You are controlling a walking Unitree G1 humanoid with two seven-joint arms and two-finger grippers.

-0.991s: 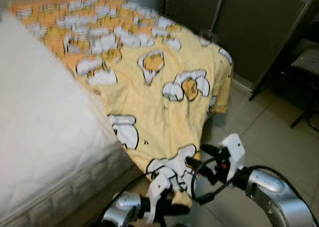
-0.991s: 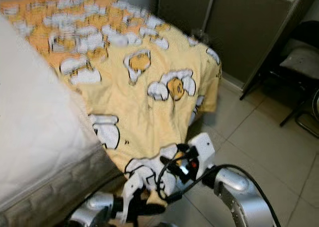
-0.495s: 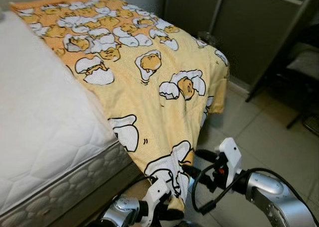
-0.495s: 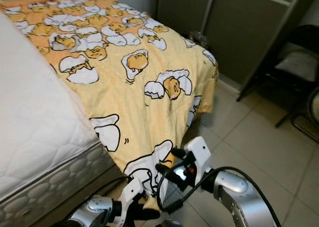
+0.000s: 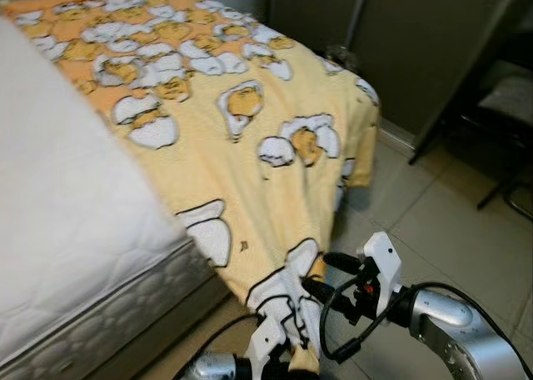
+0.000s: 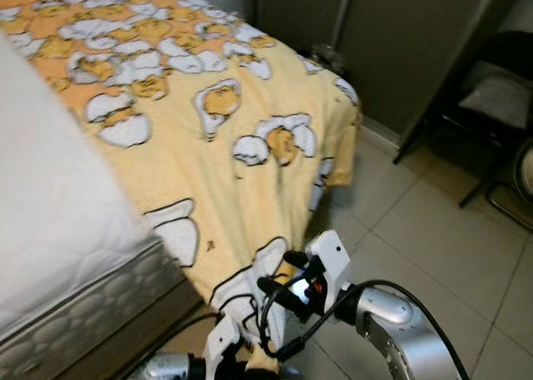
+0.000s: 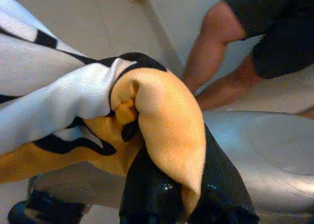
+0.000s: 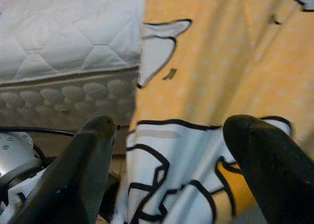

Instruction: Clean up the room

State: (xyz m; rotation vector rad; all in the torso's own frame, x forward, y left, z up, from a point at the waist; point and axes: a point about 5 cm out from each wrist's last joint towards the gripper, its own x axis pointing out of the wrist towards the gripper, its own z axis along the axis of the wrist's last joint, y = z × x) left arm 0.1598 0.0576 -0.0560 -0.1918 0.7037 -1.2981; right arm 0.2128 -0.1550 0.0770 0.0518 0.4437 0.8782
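Left wrist view: left pincer (image 7: 162, 184) clamped on a folded corner of the yellow egg-print blanket (image 5: 250, 147), cloth bunched over the black fingers (image 7: 147, 194). Right pincer (image 8: 176, 150) has fingers apart, w/ the blanket's hanging edge between them, not gripped yet.

Progress, as I judge it: early. Blanket lies skewed across the bed, covering the far side and draping off the foot corner toward the tiled floor (image 5: 433, 222); bare quilted mattress (image 5: 58, 205) exposed on the robot's left. Left to do: get a second hold w/ the right pincer, then pull the blanket over the bare mattress & square it.

Around: dark wardrobe doors (image 5: 416, 38) beyond the bed, black chair (image 6: 491, 97) on the right, well apart. A person's legs (image 7: 216, 52) show close by in the left wrist view, possibly in the way.
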